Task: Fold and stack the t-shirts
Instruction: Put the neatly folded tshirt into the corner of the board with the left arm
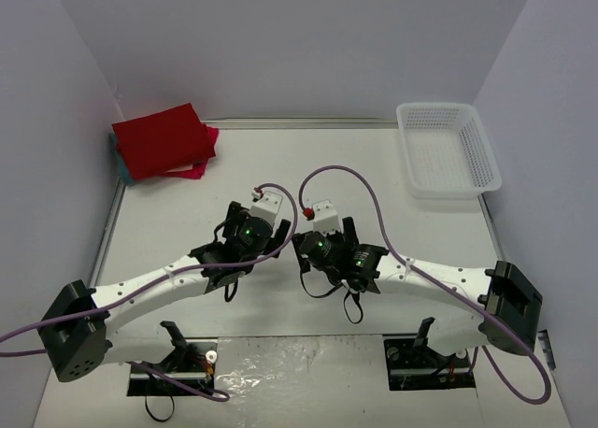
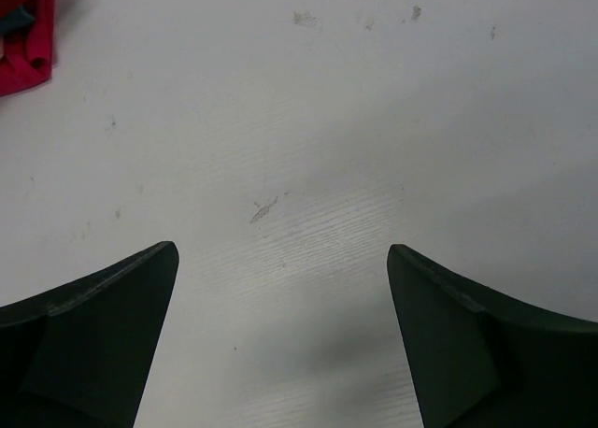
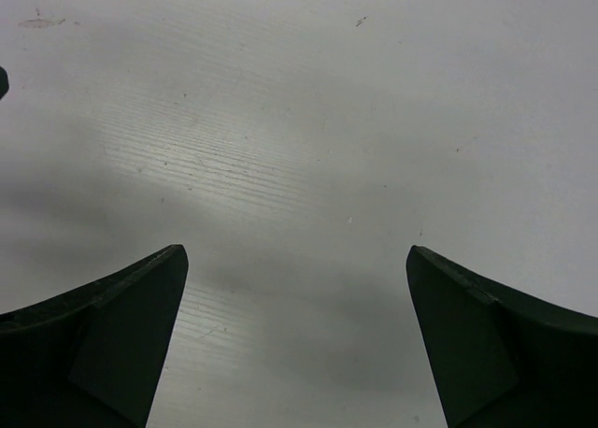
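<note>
White tabletop (image 1: 308, 162) w/ faint scuffs, plain grey walls (image 1: 299, 45) on 3 sides, even light

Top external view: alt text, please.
Folded t-shirts, deep red on top, sit stacked at the table's far left corner. The left gripper and right gripper hover mid-table, holding nothing. A white mesh basket stands far right.

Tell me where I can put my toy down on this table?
Bare table lies between the folded shirt stack and the white basket, along the far edge. The middle is crowded: the left end effector and right end effector hang there, both open.
</note>
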Available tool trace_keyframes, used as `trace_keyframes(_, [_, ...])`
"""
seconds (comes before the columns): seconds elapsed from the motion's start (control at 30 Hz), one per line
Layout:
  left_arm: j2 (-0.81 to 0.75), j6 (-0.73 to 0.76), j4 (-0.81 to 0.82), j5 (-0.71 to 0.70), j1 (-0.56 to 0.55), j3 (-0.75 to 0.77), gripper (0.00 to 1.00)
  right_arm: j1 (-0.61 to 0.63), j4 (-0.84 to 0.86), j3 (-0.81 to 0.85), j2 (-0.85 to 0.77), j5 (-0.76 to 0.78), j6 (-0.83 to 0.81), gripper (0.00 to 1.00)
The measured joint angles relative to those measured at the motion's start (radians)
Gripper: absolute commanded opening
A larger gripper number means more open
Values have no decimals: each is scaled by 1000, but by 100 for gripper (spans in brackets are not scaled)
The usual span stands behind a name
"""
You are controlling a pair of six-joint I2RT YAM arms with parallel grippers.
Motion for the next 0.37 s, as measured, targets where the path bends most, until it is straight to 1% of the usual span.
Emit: trace_keyframes(0.37, [-5,0,6,17,0,-13,94,1,1,-18,-128,67,-17,100])
